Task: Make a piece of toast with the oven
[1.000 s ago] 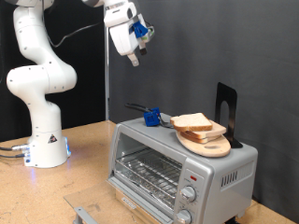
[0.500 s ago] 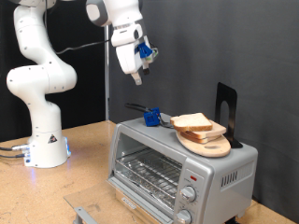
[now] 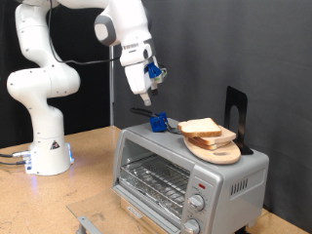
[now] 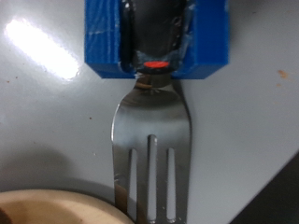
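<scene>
1. Toaster oven (image 3: 185, 175): sits on the wooden desk (image 3: 93, 146) with its glass door folded down and the wire rack visible behind it, knobs at the exterior view's right. Nothing on the rack, so by judgement an early step, with the toasting itself not begun.
2. Round wooden board (image 3: 216, 149): rests on the oven's roof, toward the exterior view's right, carrying the piece of toast (image 3: 205, 128); more than one slice seems stacked there, count hard to tell.
3. Black stand (image 3: 237, 117): upright just behind the board, close to the bread, a likely obstruction for any approach from that side.
4. Hand (image 3: 144, 96): hangs in the air above the roof's left part, empty as far as the exterior view shows, well apart from the bread. Spread or pressed together: spread wide.
5. Fork (image 4: 149, 149): lies flat on the roof with its handle set in a blue block (image 4: 157, 35), tines reaching to the board's rim; directly beneath the hand in the wrist view, so apparently the nearest thing. Grasping it calls for lining up squarely over the block.
</scene>
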